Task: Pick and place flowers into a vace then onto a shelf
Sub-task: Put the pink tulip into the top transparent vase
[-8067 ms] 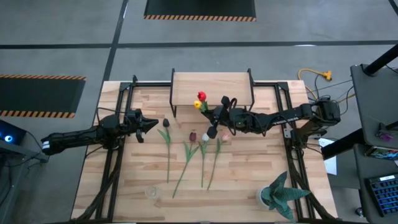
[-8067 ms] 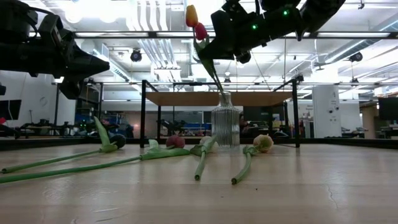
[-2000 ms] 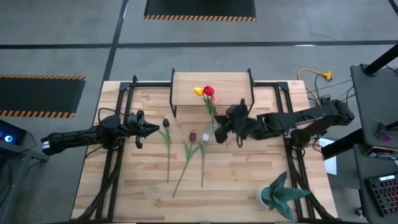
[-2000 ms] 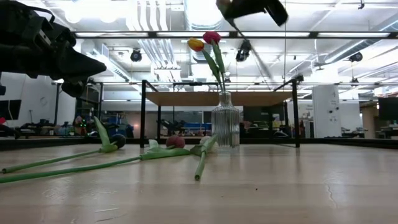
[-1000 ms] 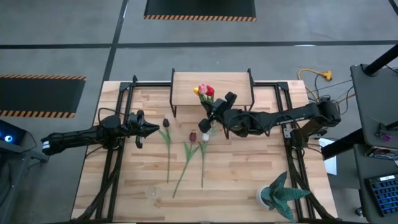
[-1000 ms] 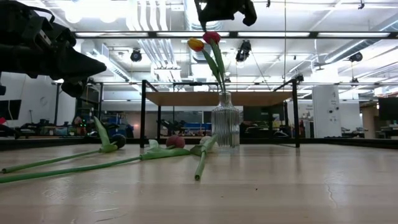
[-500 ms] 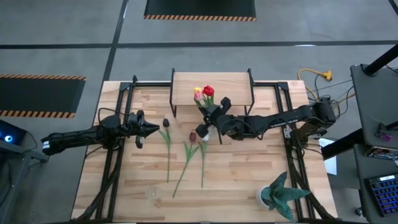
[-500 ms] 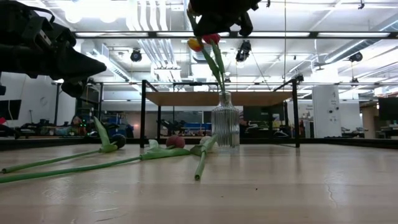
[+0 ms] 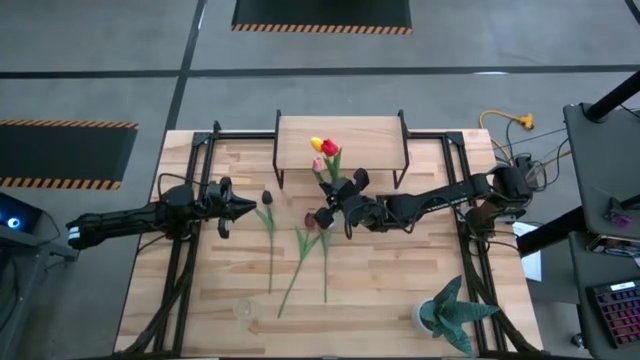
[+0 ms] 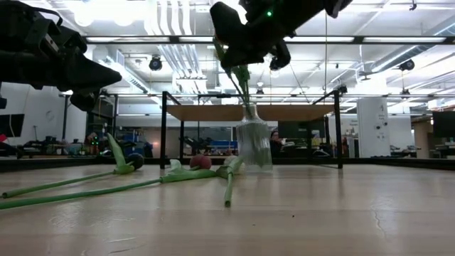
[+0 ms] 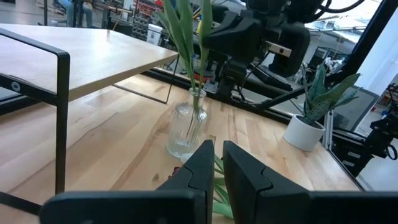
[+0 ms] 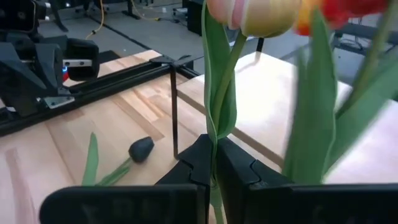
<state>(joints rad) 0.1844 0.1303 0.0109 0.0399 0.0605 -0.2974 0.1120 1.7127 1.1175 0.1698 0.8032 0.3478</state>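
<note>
Three tulips, yellow, red and pink, stand with their stems in a ribbed clear glass vase, which is tilted in front of the shelf. My right gripper is over the vase, shut on a stem. Several more tulips lie flat on the table with their heads toward the shelf; a dark one is nearest my left gripper, which hovers shut near the table's left side. My right gripper pinches the green stem of the pink tulip between its two fingers, above the vase mouth. It comes from the table's right, slanting down, with the fingers across the stem. The stem's lower end stays in the vase, which leans with its base on the table.
The shelf's black legs stand just behind the vase. A spiky potted plant sits at the table's near right corner. A small clear object lies near the near edge on the left. Black arm frames run along both table sides.
My right gripper has stayed roughly in place on the stems above the vase. The vase, upright before, now leans and has shifted slightly. The tulip heads have swung with it.
</note>
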